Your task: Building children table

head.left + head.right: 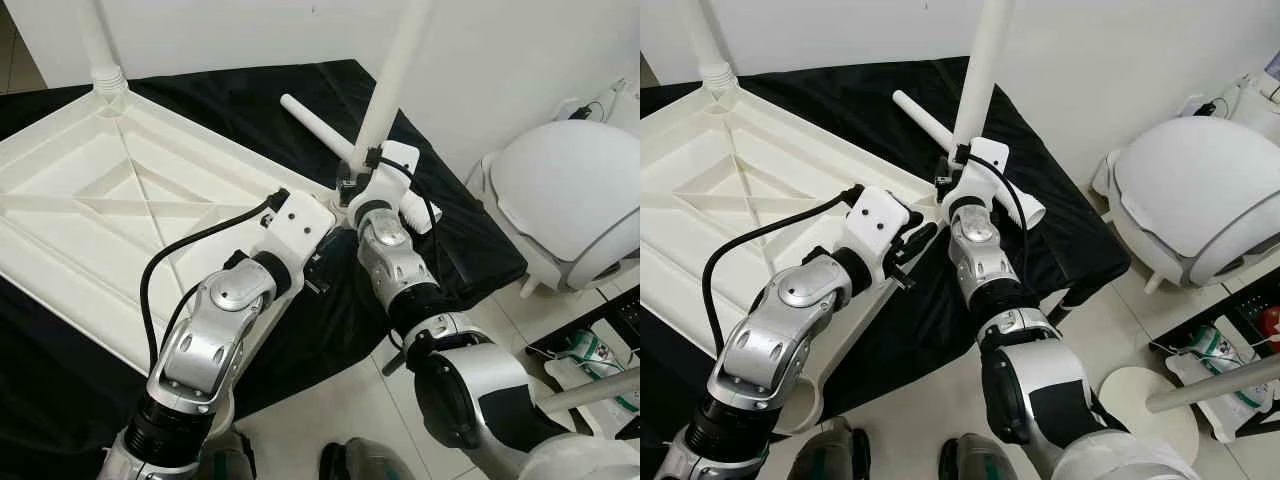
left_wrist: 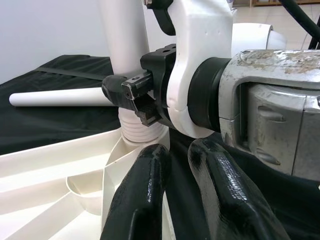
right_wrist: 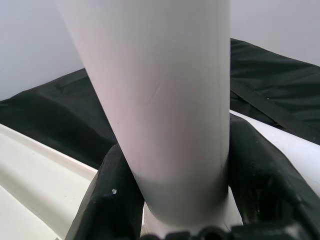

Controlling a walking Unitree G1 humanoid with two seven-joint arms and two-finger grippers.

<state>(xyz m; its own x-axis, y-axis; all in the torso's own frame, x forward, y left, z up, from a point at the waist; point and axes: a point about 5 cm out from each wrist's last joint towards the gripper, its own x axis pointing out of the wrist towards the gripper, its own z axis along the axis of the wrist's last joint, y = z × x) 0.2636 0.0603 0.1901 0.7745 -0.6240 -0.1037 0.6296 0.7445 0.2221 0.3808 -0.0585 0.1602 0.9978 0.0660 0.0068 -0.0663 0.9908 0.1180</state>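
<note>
White plastic made up the tabletop (image 1: 90, 190), which lay upside down on a black cloth (image 1: 240, 90) spread over a table. I saw one leg (image 1: 100, 40) standing in the far left corner socket. I had the right end effector (image 3: 170, 200) clenched around the base of a second leg (image 1: 395, 70), its fingers (image 3: 112, 200) pressed on either side, and that leg stood upright at the tabletop's far right corner. A third leg (image 1: 310, 120) lay loose on the cloth just beyond that corner. My left end effector (image 2: 185, 195) hung just beside the right wrist, over the tabletop's right edge, holding nothing; its fingers (image 2: 140, 200) sat close together with only a narrow gap between them. To the right, a white domed appliance (image 1: 570, 200) stood on the tiled floor (image 1: 330, 410).
</note>
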